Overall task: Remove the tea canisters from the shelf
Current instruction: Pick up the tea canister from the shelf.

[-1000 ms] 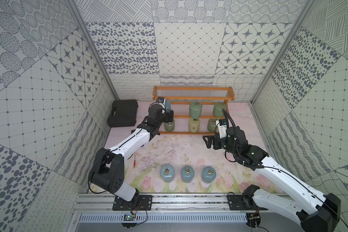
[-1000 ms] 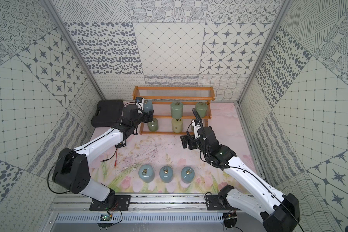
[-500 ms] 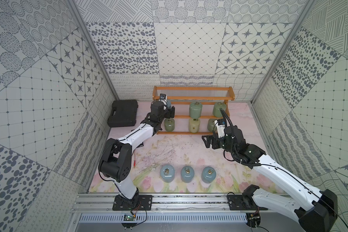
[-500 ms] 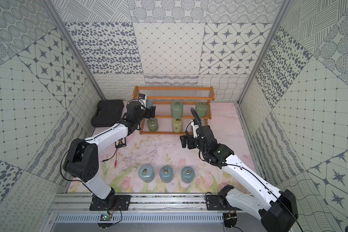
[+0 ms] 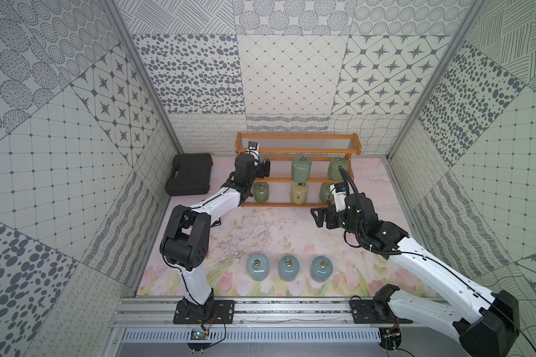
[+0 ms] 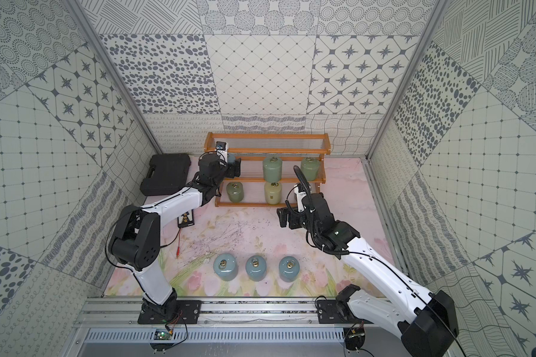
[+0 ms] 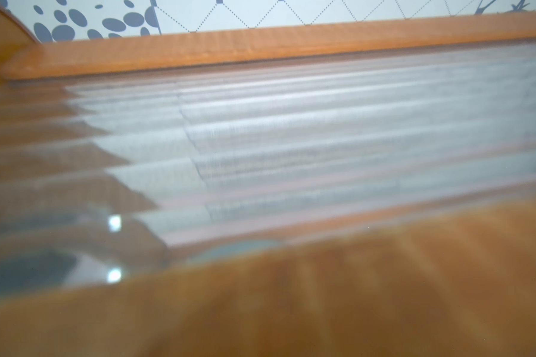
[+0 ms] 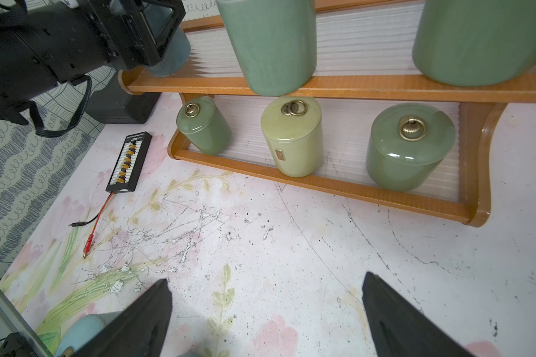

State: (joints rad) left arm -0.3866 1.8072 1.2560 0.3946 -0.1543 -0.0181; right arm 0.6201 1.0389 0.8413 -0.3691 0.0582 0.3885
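Observation:
The shelf point(image 5: 297, 143) point(image 6: 266, 136) stands at the back wall. My left gripper point(image 5: 265, 168) point(image 6: 235, 168) point(image 8: 164, 34) is at the left end of its middle tier, with its jaws around a light blue tea canister point(image 8: 175, 52). How tightly they press does not show. Two green canisters point(image 5: 301, 168) point(image 5: 337, 168) share that tier. On the bottom tier stand a green point(image 8: 205, 126), a cream point(image 8: 294, 136) and another green canister point(image 8: 409, 145). Three light blue canisters point(image 5: 257, 266) point(image 5: 289, 267) point(image 5: 321, 268) stand on the table. My right gripper point(image 5: 317, 218) point(image 8: 265, 276) hangs open before the shelf, holding nothing.
A black case point(image 5: 188, 174) lies left of the shelf. A black connector board point(image 8: 129, 162) with red and black leads lies on the mat by the shelf's left foot. Tiled walls close in both sides, and a metal rail point(image 5: 260, 312) runs along the front.
My left arm has reached further in to the shelf's middle tier and its jaws have narrowed around the light blue canister. My right gripper has stayed still and open.

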